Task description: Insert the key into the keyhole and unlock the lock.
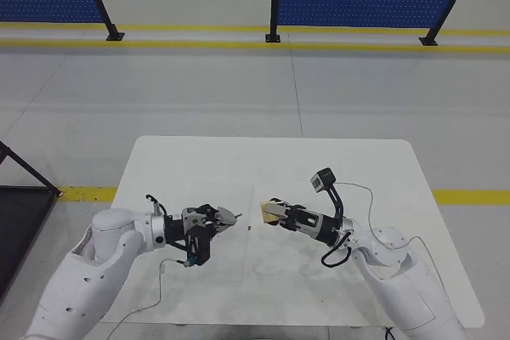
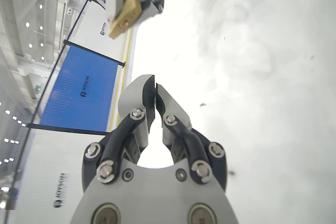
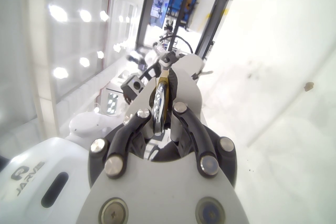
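Left hand [image 1: 223,218] and right hand [image 1: 272,213] face each other, both clenched.

Short open gap here between the key [image 1: 236,218] in the left gripper [image 1: 226,218] and the brass padlock [image 1: 269,215] in the right gripper [image 1: 278,213], white table [image 1: 340,170] underneath.

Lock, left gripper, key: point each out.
lock [image 2: 126,16]: left wrist view, face of the brass body.
left gripper [image 2: 155,86]: left wrist view, between the shut fingertips.
key [image 3: 206,73]: right wrist view, shaft jutting from left gripper.
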